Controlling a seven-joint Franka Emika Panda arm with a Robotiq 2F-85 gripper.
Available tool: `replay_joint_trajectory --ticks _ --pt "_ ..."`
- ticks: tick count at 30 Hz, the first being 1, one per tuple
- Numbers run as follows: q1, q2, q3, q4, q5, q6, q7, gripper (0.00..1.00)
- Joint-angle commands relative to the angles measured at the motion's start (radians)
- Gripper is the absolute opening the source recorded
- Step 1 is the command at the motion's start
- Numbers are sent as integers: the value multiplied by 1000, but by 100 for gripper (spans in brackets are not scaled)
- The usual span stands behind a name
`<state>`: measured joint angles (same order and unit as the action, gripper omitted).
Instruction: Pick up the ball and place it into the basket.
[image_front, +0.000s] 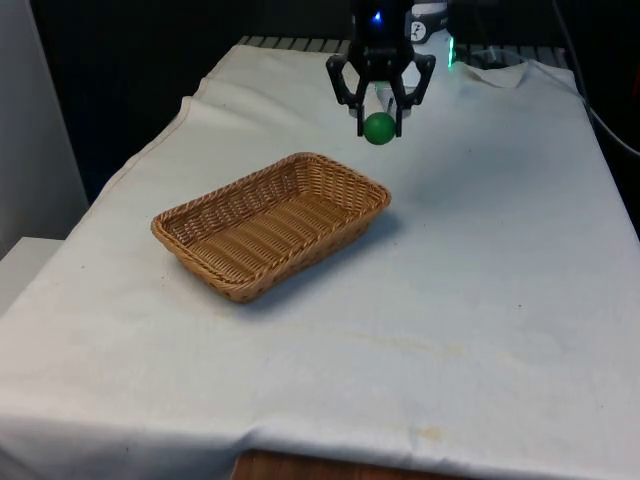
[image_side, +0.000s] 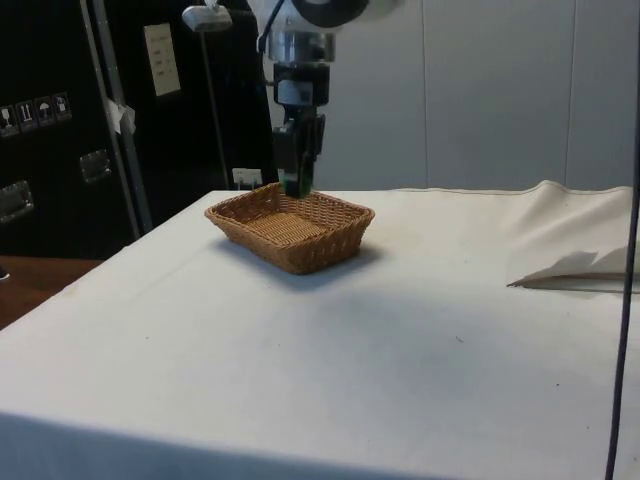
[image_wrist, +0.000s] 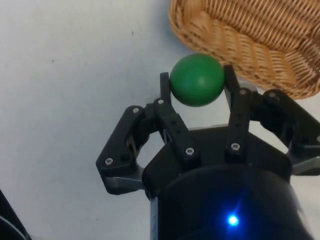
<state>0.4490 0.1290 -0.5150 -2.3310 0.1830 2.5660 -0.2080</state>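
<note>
A small green ball (image_front: 379, 128) (image_wrist: 197, 80) hangs in the air, and my gripper (image_front: 380, 125) (image_wrist: 197, 82) is shut on it, one finger pressed against each side. The woven wicker basket (image_front: 340, 178) (image_side: 340, 238) (image_wrist: 280, 65) lies on the white cloth with nothing inside. The ball is above the cloth just off the basket's right corner, on the robot's side, close to its rim. In the side view my gripper (image_side: 297, 180) hangs at the basket's near side, and a sliver of the green ball (image_side: 291, 187) shows between the fingers.
The white cloth (image_front: 480, 300) covers the table, with a rumpled fold (image_side: 570, 270) near the side view's right. The table's front edge (image_front: 330, 455) lies well away from the basket.
</note>
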Motion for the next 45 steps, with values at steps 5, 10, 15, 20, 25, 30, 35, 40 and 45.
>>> replay_joint_trajectory --ticks 5,10,15,20,25,30,35,40,45 --pt "-12 55 -7 65 67 -34 -64 3" --pt "-17 94 -17 103 106 -46 -101 3" --pt "-27 154 -31 139 183 -47 -174 3" --pt "-33 194 -39 158 238 -45 -224 3" --pt "-35 241 -57 193 291 -51 -275 3" --pt "-31 258 -68 213 293 -55 -277 3" --pt "-28 286 -67 226 294 -40 -277 3" --pt "-28 318 -69 243 292 -27 -278 3" --pt "-32 354 -78 273 291 -25 -282 3"
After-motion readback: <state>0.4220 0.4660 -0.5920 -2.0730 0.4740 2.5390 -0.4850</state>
